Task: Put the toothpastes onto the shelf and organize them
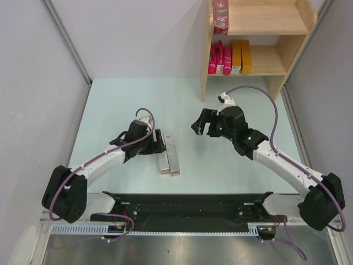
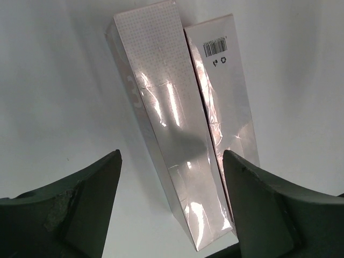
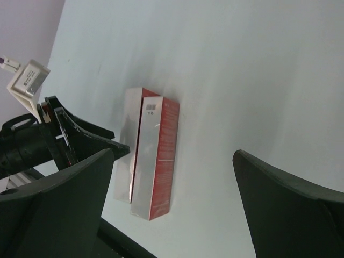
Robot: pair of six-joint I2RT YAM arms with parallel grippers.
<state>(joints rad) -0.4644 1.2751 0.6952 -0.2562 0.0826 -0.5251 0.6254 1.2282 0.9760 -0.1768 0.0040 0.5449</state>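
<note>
The left gripper is down at the far end of two silver cartons, jaws apart and straddling only one. In its wrist view the left finger stands clear of the nearer box, and the right finger is close by the barcoded one. Whether it touches I cannot tell. Nothing is held yet.

The pair lies flat on the table with long sides touching, but the jaws are set for one box rather than two.

The right gripper hovers mid-table, wide open and empty, well apart from the pair but turned toward it. Probably it is keeping out of the left arm's way.

At the far right stands the shelf. Pink cartons and orange cartons stand upright side by side on its lower board, and one red carton is on the upper board. They are sorted by colour, so the silver pair should go up together.
</note>
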